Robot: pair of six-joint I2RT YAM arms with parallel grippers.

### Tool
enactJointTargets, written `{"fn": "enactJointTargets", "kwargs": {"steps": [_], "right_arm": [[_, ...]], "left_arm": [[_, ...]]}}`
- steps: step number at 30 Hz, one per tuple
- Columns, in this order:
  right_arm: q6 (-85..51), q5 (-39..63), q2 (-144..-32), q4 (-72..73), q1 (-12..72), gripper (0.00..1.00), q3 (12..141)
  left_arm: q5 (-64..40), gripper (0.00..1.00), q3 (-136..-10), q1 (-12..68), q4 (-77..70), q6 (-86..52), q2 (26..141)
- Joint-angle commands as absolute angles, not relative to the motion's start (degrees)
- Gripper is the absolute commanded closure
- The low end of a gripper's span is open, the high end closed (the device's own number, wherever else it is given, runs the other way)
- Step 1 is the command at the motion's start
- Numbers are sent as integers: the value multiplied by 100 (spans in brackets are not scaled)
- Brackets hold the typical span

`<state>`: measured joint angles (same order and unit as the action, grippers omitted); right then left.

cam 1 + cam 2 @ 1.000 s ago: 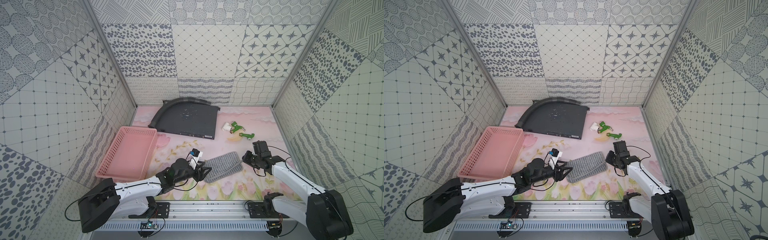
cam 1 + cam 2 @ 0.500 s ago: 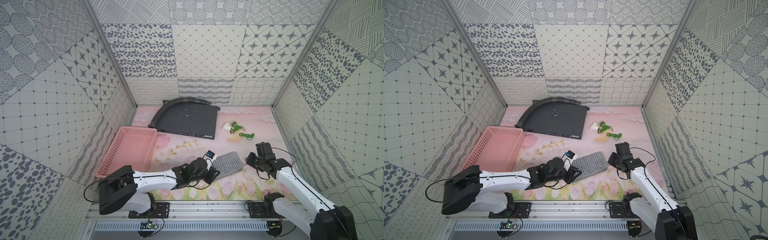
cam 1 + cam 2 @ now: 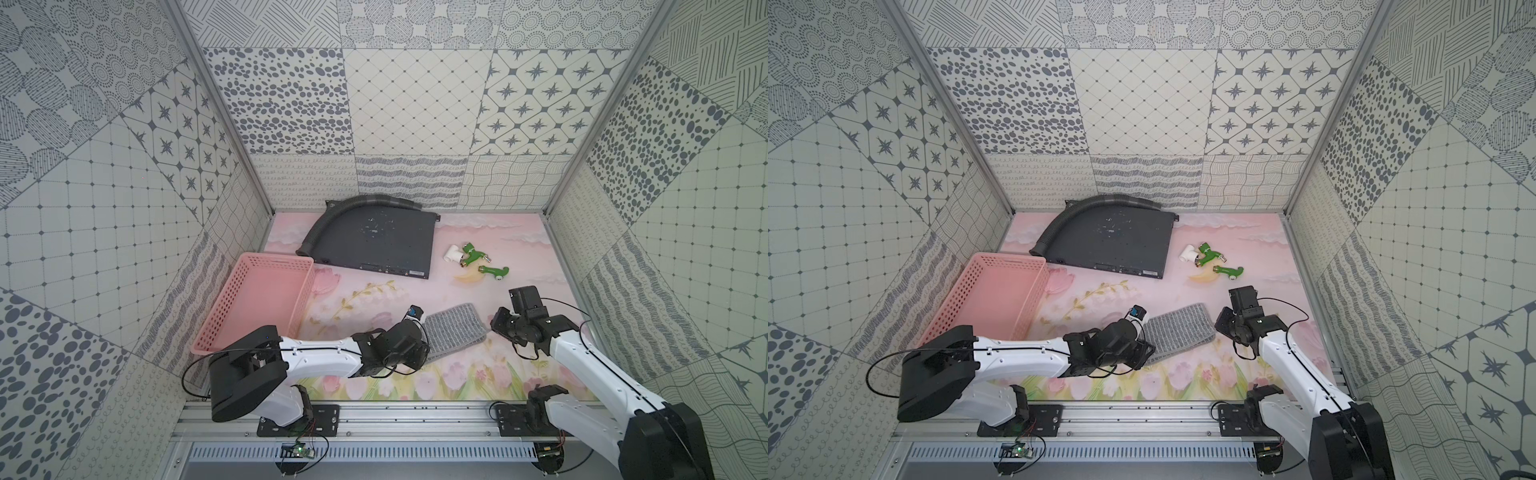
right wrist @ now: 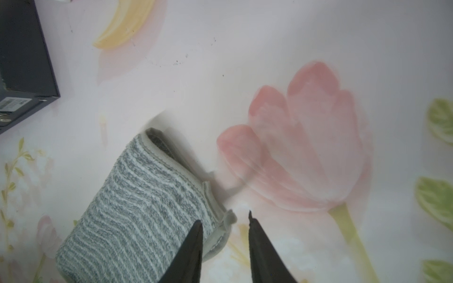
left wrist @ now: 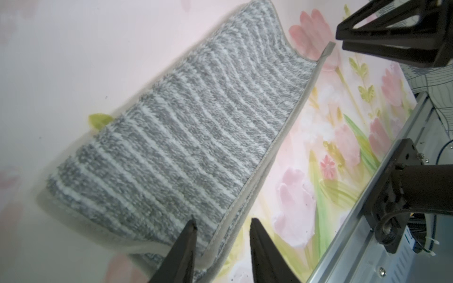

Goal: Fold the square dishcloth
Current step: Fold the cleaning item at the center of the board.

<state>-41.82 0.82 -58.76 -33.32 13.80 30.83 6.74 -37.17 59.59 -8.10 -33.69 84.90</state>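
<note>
Starting with the widest thing, you have the flowered mat covering the floor of the cell. At its back lies the dark box, flat, with a grey hose curving along its far and left edges. The pink basket sits against the left wall, in front of the hose's end.

Your cloth lies on the mat near the front, between the two arms, well in front of the box and apart from the basket. It reads as a broad grey rectangle with whitish stripes, and in the wrist views a second layer shows under its hemmed edge.

Behind the right arm, to the right of the box, you see two green fittings and a small white one, close together.

The left gripper is at the near-left end of the cloth. Its jaws stand apart and straddle the hem, with one finger over the striped pile and the other over bare mat. A gap shows beside the hem. The right gripper is at the opposite end, jaws apart as well. One finger is over the cloth's corner, the other over bare mat, and the corner's hem tab lies between them.

For writing, you get only a white sticker on the box's front face, with dark marks too blurred to read.
</note>
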Motion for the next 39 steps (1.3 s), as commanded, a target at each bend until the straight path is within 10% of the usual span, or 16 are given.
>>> {"fn": "enactJointTargets", "kwargs": {"steps": [1, 9, 18, 39], "right_arm": [[-4269, 94, -5992, -3058, 1410, 66, 3006], [-4384, 397, -6558, -2417, 1448, 73, 2857], [-4416, 425, -6523, -2366, 1468, 100, 2845], [-4453, -40, -6698, -2883, 1472, 88, 2699]], "left_arm": [[870, 62, -3864, 6012, -282, -3644, 8655], [869, 65, -3876, 6012, -150, -3651, 8721], [853, 91, -3854, 6012, 225, -3777, 8482], [689, 93, -3761, 6014, 511, -4016, 8589]]}}
